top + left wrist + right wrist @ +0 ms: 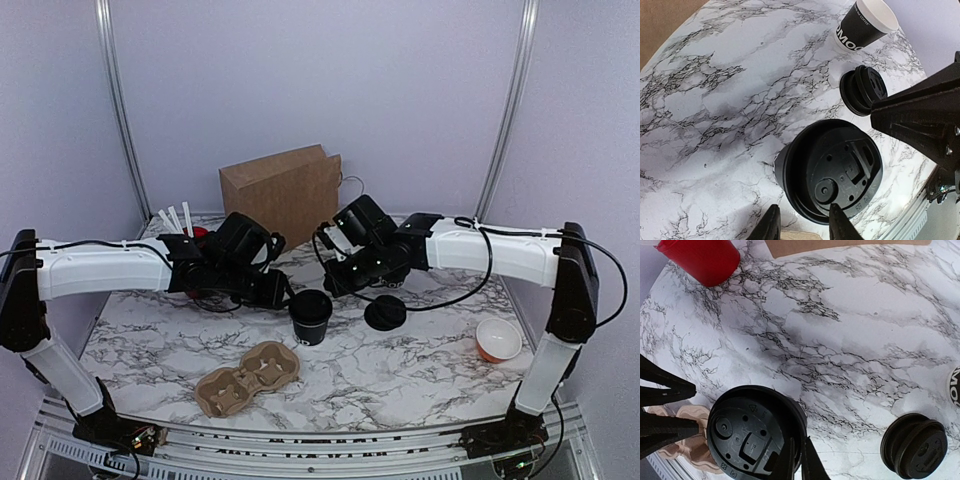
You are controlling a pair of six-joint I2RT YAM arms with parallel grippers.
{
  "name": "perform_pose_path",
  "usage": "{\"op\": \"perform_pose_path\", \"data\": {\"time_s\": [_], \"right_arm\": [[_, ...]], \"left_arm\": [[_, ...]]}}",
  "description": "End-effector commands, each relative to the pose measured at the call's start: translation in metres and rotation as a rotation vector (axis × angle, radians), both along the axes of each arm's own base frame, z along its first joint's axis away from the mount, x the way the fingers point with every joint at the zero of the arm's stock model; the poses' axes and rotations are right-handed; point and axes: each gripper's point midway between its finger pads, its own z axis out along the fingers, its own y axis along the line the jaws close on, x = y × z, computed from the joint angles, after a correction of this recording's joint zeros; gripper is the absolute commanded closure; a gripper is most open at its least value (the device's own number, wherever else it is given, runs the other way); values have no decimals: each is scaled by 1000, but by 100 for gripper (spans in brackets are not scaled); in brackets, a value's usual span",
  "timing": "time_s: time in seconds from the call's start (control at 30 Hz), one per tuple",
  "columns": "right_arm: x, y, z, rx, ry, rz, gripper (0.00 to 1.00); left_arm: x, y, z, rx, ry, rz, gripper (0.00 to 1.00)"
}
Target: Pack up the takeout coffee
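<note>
Standing upright near the middle of the marble table (150, 340), the takeout coffee (311, 316) is seen from the top camera with its black lid fitted. It is flanked by both arms: the left gripper (283, 293) is held at its left and the right gripper (335, 285) at its right rear. A loose black lid (385, 313) is laid just to its right, and an open cup (498, 340) with a white inside is placed further right, well apart. A cardboard carrier (250, 377) is set in front of the takeout coffee, near the table's front edge. A brown paper bag (282, 190) is stood at the back, with a red cup (197, 232) of white sticks near it on the left.

From the left wrist, the left gripper's fingers (771, 226) are shown parted, one outside the cup wall and the other over the lid's edge. No grip can be made out, so this claw is taken as released. The right gripper (874, 112) is seen as one dark wedge at the lid's far rim.

From the right wrist, the right gripper (797, 460) is shown clenched to a thin slit across the lid's rim, one finger over the lid and one just outside it. Whether the rim is actually pinched cannot be told. The cardboard carrier (682, 450) is glimpsed beyond the takeout coffee (750, 435).
</note>
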Motion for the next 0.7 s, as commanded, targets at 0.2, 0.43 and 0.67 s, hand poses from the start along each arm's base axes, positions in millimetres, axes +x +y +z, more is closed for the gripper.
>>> {"op": "perform_pose_path", "data": {"time_s": [0.2, 0.43, 0.67], "right_arm": [[-5, -7, 16, 69, -9, -80, 86], [-6, -8, 13, 96, 7, -51, 82], [-6, -16, 9, 101, 16, -64, 82]], "left_arm": [[-11, 12, 0, -60, 26, -13, 67], [-13, 5, -5, -108, 63, -3, 68], [-12, -1, -11, -105, 80, -13, 68]]}}
